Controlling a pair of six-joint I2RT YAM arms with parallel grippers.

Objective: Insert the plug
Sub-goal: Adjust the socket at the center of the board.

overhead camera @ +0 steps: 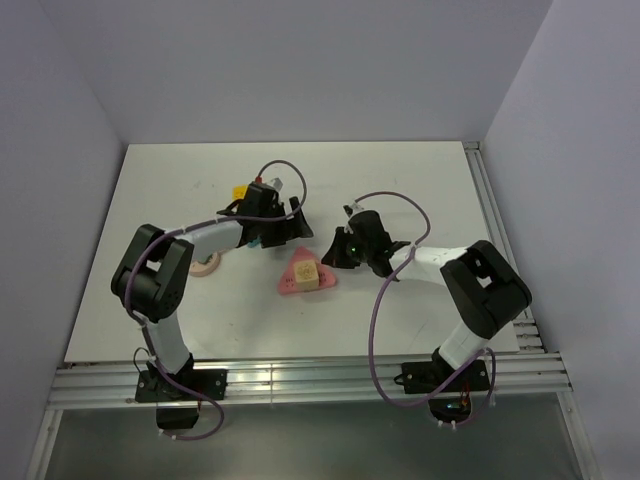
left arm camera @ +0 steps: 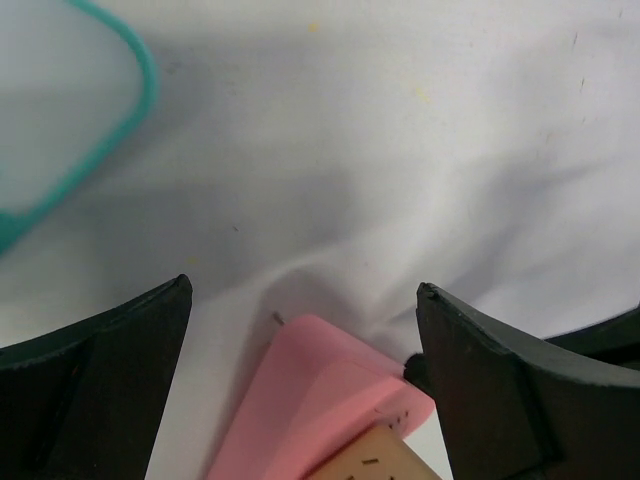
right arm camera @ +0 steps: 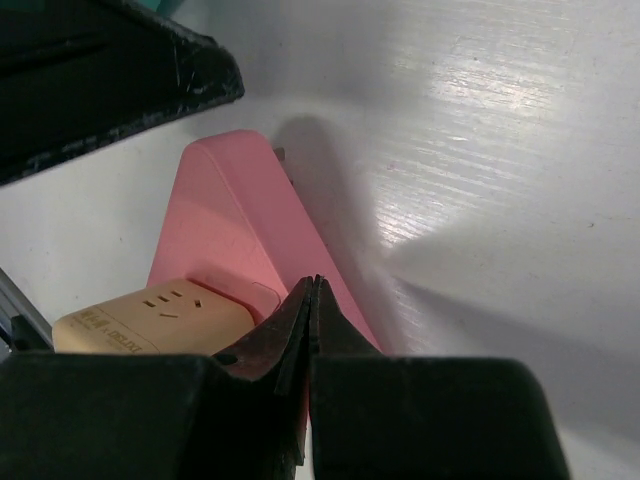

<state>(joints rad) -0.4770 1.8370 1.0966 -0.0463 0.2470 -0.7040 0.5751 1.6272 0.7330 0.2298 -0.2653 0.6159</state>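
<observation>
A pink triangular base (overhead camera: 305, 273) holds a yellow socket cube (overhead camera: 308, 275) at mid-table. My left gripper (overhead camera: 288, 228) is open and empty just behind it; in the left wrist view the base's corner (left arm camera: 320, 390) lies between the fingers (left arm camera: 120, 380). A curved mint-green cord lies on the table beside that gripper; a green bit shows under the left wrist in the top view (overhead camera: 253, 243). My right gripper (overhead camera: 332, 254) is shut and empty, its tip (right arm camera: 315, 282) over the base's right edge (right arm camera: 250, 220) beside the cube (right arm camera: 150, 315).
A small orange-yellow piece (overhead camera: 238, 190) lies behind the left gripper. A pale ring (overhead camera: 205, 266) lies by the left arm. The left gripper's finger (right arm camera: 100, 80) fills the right wrist view's top left. Walls enclose the table.
</observation>
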